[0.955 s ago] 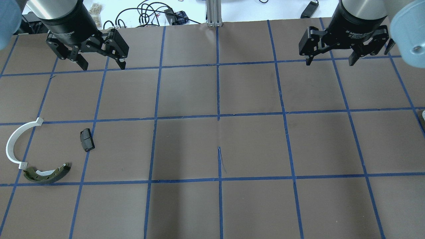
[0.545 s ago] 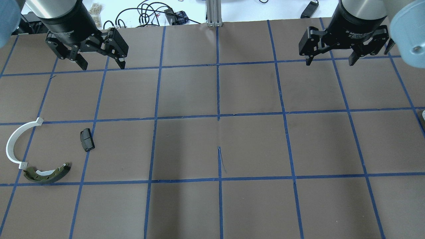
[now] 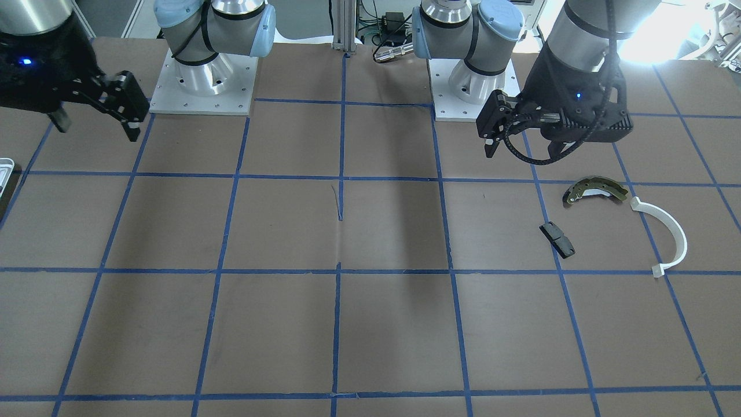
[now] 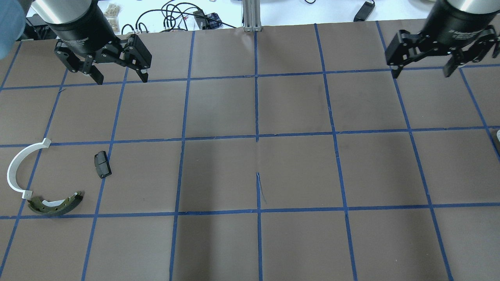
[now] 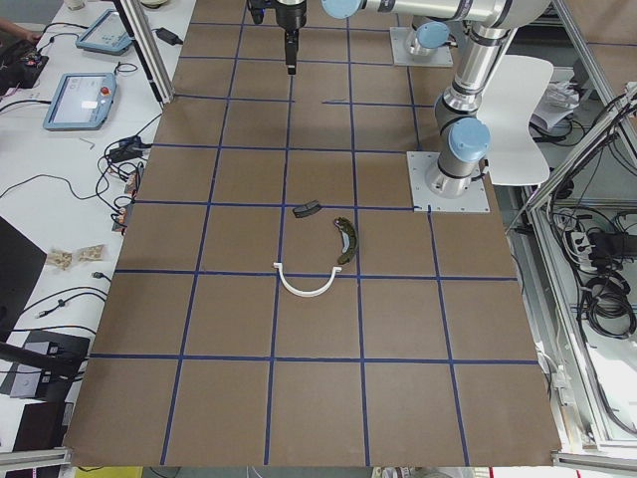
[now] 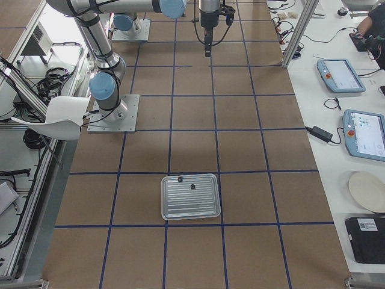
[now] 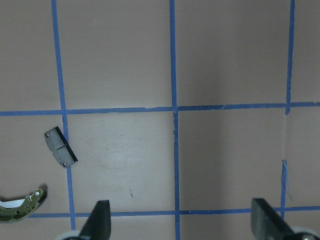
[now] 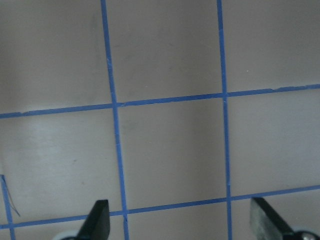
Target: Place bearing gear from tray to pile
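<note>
The pile lies on the robot's left: an olive-grey brake shoe (image 4: 56,205), a white half-ring (image 4: 15,168) and a small black block (image 4: 102,164). They also show in the front view: shoe (image 3: 596,188), ring (image 3: 674,234), block (image 3: 557,239). The pale tray (image 6: 190,211) shows in the right exterior view with two small dark parts in it, too small to name. Its rim (image 4: 498,136) peeks in at the overhead view's right edge. My left gripper (image 4: 121,77) is open and empty, high above the far left squares. My right gripper (image 4: 422,73) is open and empty at the far right.
The table is brown paper with a blue tape grid (image 4: 257,136). Cables (image 4: 175,17) lie beyond its far edge. The two arm bases (image 3: 202,75) stand at the robot's side. The left wrist view shows the block (image 7: 60,154) and the shoe's end (image 7: 22,209) below.
My right gripper has moved to the right, still open. The left gripper and the pile have stayed where they were.
</note>
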Robot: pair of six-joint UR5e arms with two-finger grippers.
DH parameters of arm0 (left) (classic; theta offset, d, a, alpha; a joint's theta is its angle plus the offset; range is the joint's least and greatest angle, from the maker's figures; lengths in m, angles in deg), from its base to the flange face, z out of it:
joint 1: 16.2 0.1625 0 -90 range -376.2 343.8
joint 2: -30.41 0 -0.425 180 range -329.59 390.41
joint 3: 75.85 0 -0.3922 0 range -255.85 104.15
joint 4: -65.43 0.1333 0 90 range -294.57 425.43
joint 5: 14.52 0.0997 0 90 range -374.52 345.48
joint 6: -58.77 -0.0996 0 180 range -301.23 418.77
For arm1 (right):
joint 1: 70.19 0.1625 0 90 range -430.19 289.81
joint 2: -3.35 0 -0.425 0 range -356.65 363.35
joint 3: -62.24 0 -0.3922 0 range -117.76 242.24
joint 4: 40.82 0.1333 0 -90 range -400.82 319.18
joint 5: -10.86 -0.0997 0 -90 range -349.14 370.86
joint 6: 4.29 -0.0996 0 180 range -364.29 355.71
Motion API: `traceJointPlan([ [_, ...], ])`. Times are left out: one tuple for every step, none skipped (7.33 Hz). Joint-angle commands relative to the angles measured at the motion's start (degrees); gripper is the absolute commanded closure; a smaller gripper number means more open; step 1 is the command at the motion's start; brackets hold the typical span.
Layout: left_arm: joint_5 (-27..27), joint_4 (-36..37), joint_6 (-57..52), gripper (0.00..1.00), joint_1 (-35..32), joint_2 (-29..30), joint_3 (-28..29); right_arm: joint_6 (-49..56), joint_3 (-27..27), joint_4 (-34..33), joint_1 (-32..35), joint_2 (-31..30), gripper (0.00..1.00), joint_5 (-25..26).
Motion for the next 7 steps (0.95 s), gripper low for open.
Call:
traceJointPlan([
  [0.0, 0.1, 0.0, 0.0, 0.0, -0.1, -0.3, 28.7, -0.4, 0.9, -15.8, 0.0, 0.0, -1.1],
  [0.0, 0.2, 0.0, 0.0, 0.0, -0.1, -0.3, 40.0, -0.2, 0.2, -24.5, 0.4, 0.0, -4.4],
  [0.0, 0.3, 0.0, 0.0, 0.0, 0.0, -0.3, 52.7, 0.0, -3.1, -32.0, 2.7, 0.0, -7.3],
  [-0.1, 0.3, 0.0, 0.0, 0.0, 0.1, -0.3, 58.9, -0.1, -6.9, -38.2, 6.9, 0.0, -7.8],
  [-0.1, 0.3, 0.0, 0.0, -0.1, 0.1, -0.3, 60.0, 0.0, -9.1, -43.1, 11.1, 0.0, -9.8],
  [0.0, 0.3, 0.0, 0.0, -0.1, 0.1, -0.3, 62.3, 0.0, -11.0, -45.1, 16.1, 0.0, -10.1],
  [0.0, 0.3, 0.0, 0.0, -0.1, 0.0, -0.3, 63.0, 0.1, -15.1, -45.4, 22.4, 0.0, -10.1],
])
